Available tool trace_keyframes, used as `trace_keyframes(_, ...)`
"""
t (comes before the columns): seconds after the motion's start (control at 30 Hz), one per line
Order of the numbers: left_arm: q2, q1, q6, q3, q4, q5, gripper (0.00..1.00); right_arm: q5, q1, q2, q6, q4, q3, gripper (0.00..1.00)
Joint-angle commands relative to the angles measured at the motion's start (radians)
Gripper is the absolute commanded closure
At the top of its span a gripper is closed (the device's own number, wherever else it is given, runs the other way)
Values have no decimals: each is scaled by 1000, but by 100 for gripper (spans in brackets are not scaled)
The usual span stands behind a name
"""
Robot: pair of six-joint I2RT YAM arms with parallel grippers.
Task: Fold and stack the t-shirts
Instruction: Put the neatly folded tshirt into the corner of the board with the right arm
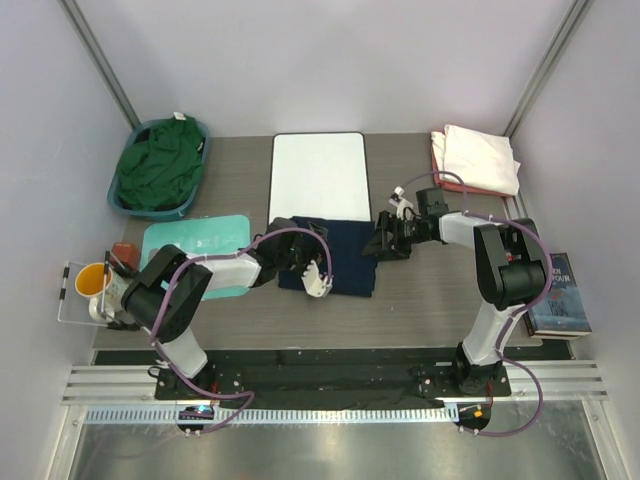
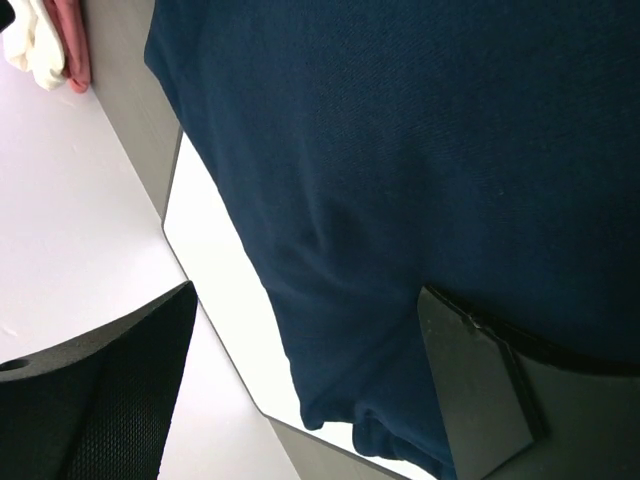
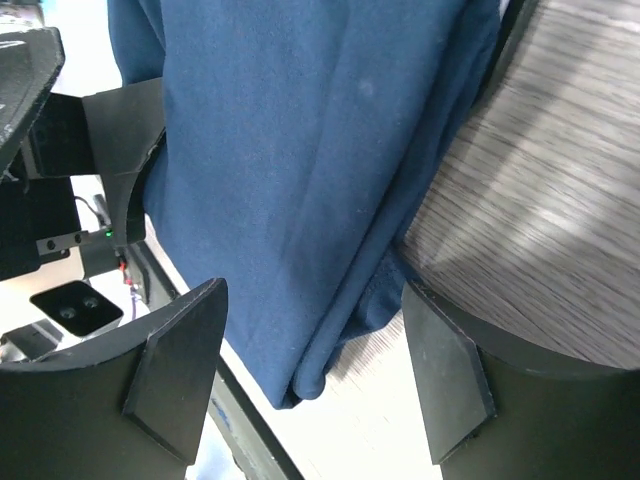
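The dark navy t-shirt (image 1: pixel 340 258) lies folded mid-table, its far edge on the white board (image 1: pixel 318 175). My left gripper (image 1: pixel 302 262) is at its left side, open, with the cloth (image 2: pixel 420 150) spanning between its fingers (image 2: pixel 480 385) over the board (image 2: pixel 215 260). My right gripper (image 1: pixel 386 240) is at the shirt's right edge, open, with the folded edge (image 3: pixel 300 200) between its fingers (image 3: pixel 175 370). The dark green t-shirt (image 1: pixel 160 165) lies bunched in a basket. The cream-white t-shirt (image 1: pixel 482 155) lies folded on the salmon-pink one (image 1: pixel 438 160) at the back right.
A teal basket (image 1: pixel 203 135) stands back left. A flat teal mat (image 1: pixel 198 242) lies left of the navy shirt. An orange cup (image 1: pixel 90 280) stands at the left edge. A book (image 1: pixel 560 295) lies at the right edge. Grey walls enclose the table.
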Motion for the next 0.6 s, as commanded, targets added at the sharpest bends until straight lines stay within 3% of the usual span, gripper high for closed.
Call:
trace_keyframes(0.0,49,-28,-23,24,-1,-16,9,76,-10,-39,-46,-50,-4,24)
trace_keyframes(0.2,78,-56,-63,15,40,-40,9,87,-14,-34,-48,-84,-15,24)
trace_keyframes(0.57,120,-71,-174,95,17,-73,11,54,27,12,60,32,-3,24)
